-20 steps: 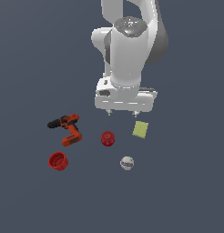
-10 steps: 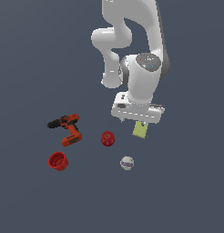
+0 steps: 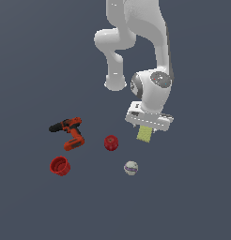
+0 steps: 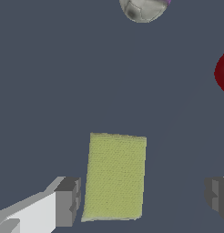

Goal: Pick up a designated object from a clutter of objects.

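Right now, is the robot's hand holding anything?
No, nothing is held. The hand is open, its fingers standing on either side of the yellow-green sponge block, which lies flat on the floor and untouched.

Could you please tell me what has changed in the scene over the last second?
The arm swung toward the exterior view's right and came down, so the pincer now hangs open over the yellow-green sponge block, one finger at each side, nothing grasped yet. The power drill, red cup, red ball and white baseball stayed put.
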### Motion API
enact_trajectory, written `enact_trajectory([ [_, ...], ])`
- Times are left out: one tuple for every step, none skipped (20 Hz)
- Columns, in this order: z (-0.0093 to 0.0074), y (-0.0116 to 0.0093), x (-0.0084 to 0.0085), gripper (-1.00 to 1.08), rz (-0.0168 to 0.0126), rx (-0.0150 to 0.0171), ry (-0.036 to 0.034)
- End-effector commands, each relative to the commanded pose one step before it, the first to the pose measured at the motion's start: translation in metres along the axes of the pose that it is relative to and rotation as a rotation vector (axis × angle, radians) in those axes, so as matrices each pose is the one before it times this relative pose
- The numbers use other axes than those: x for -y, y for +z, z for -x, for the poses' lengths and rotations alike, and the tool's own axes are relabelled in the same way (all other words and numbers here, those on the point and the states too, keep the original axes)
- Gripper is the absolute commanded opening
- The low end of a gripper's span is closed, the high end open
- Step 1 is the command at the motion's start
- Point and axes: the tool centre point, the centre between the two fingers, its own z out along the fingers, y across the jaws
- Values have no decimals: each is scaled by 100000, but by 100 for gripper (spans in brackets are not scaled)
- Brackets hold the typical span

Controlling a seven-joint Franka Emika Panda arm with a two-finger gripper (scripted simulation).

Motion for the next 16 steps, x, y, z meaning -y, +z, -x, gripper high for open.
enact_trajectory([
  [1038,1193,583,100,-240,-9,1879],
  [360,384,175,100,-73,45,559],
  [330,345,153,100,-70,45,505],
  [300,307,132,100,-66,44,451],
  [268,269,114,100,-61,42,396],
  [234,232,95,100,-55,39,346],
  [199,195,77,100,-48,35,295],
  [166,159,65,100,-39,29,234],
  [127,123,46,100,-32,24,191],
  [91,88,33,100,-23,18,135],
  [59,53,25,100,-12,9,67],
  [27,18,17,100,0,0,0],
  [-80,-78,-47,100,69,58,-210],
  [2,27,0,100,0,0,0],
  [5,81,-1,100,0,0,0],
  [8,135,-1,100,0,0,0],
])
